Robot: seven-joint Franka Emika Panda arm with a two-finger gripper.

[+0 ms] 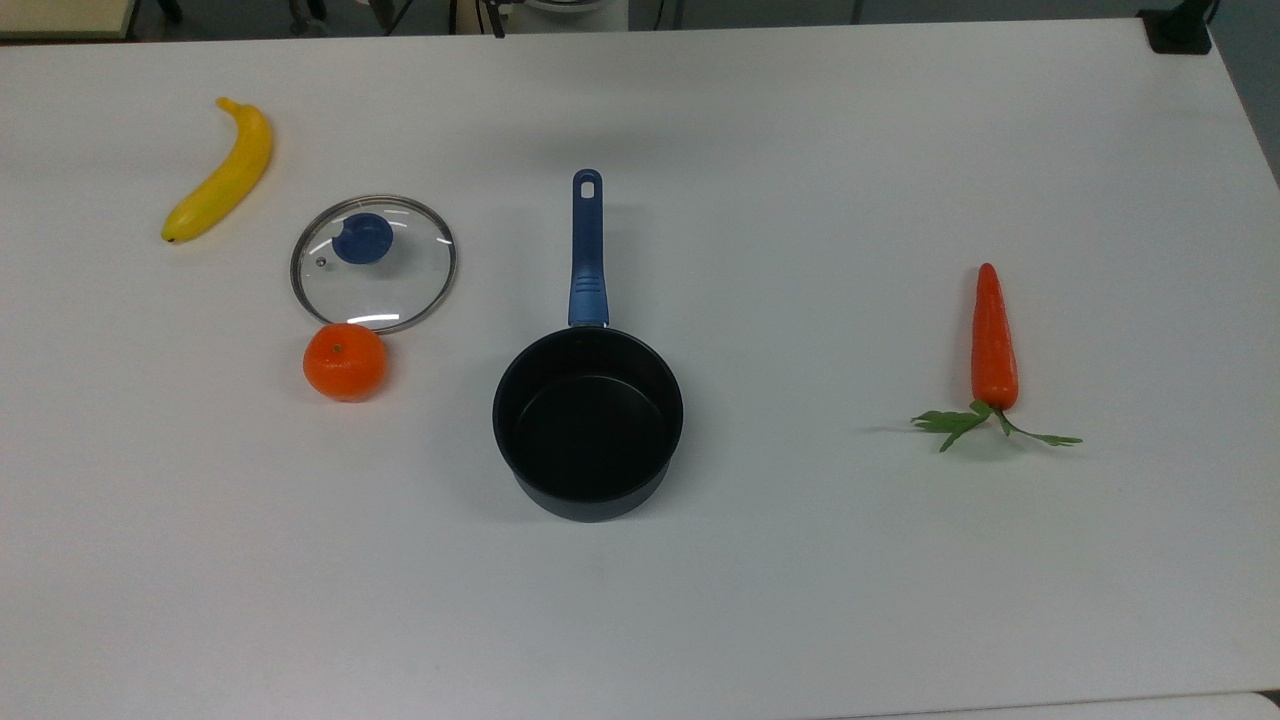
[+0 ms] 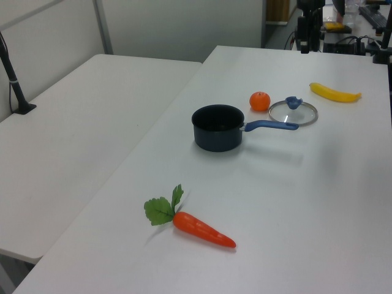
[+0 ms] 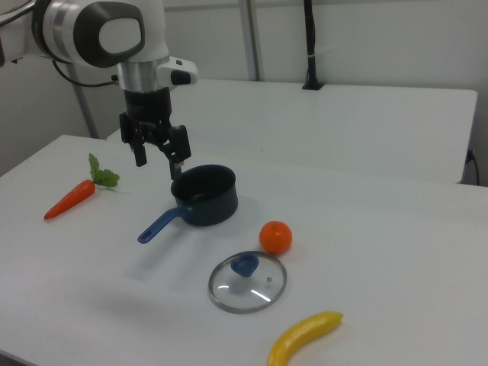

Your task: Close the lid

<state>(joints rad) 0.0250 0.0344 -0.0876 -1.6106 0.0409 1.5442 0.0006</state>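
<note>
I'm seeing the gripper hanging above the white table with its fingers spread and holding nothing. The lid is lying flat, touching the orange, beside the uncovered saucepan. A second white table is standing alongside, grey walls behind.

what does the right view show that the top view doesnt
Right view: the arm with its open claw held above the table near the pan, plus a second table behind.

Top view: the pan's empty inside seen straight down.

Both: pan, lid lying flat on the table beside the orange, banana and carrot.
</note>
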